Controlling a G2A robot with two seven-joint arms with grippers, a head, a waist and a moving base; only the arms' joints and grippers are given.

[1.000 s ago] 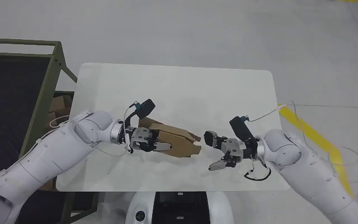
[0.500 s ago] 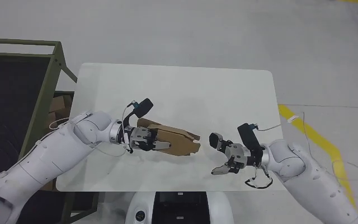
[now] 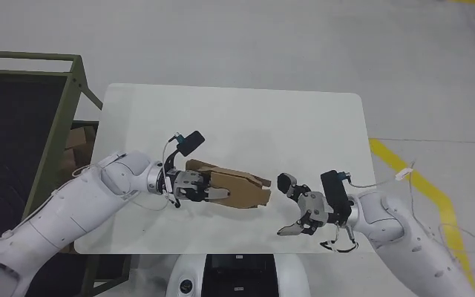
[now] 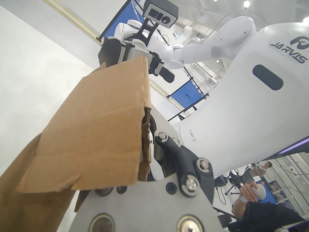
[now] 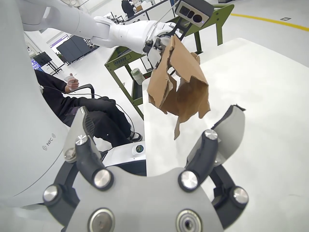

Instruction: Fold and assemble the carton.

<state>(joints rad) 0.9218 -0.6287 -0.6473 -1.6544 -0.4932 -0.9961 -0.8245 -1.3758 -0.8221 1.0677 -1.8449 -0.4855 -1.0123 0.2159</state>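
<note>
While left gripper [image 3: 214, 193] jaws clamp carton [image 3: 243, 188], right gripper [image 3: 286, 206] jaws gape near it.

Carton [image 3: 241, 191] hangs between left gripper [image 3: 218, 192] and right gripper [image 3: 285, 206], over table [image 3: 297, 126]

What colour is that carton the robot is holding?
The carton is plain brown, clearest in the right wrist view.

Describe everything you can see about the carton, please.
The carton is plain brown corrugated cardboard, partly opened, with ragged flap edges. It stretches sideways over the white table, one end clamped in the left end effector. Its free end faces the open right end effector, which is clear of it.
</note>
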